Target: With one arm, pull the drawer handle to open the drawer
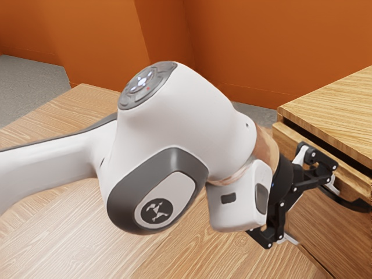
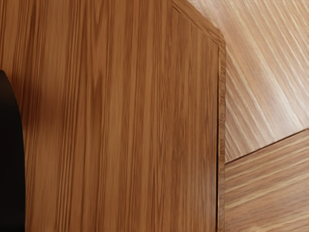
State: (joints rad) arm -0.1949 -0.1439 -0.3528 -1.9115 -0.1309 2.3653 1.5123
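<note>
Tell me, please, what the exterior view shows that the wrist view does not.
Exterior view: the white arm, its black end effector at the drawer front, a dark handle just beyond it, and orange walls. Wrist view: a wooden panel seen close, with its edge and corner, and a dark shape beside it. Both: the wood-grain table surface.

Your arm [image 1: 64, 165] comes in from 9 o'clock in the exterior view, lying low and nearly level. It bends through the big white joint housing at centre. From there the wrist [image 1: 241, 197] drops toward 4 o'clock, and your black gripper [image 1: 318, 170] reaches out toward 3 o'clock, its body tilted.
</note>
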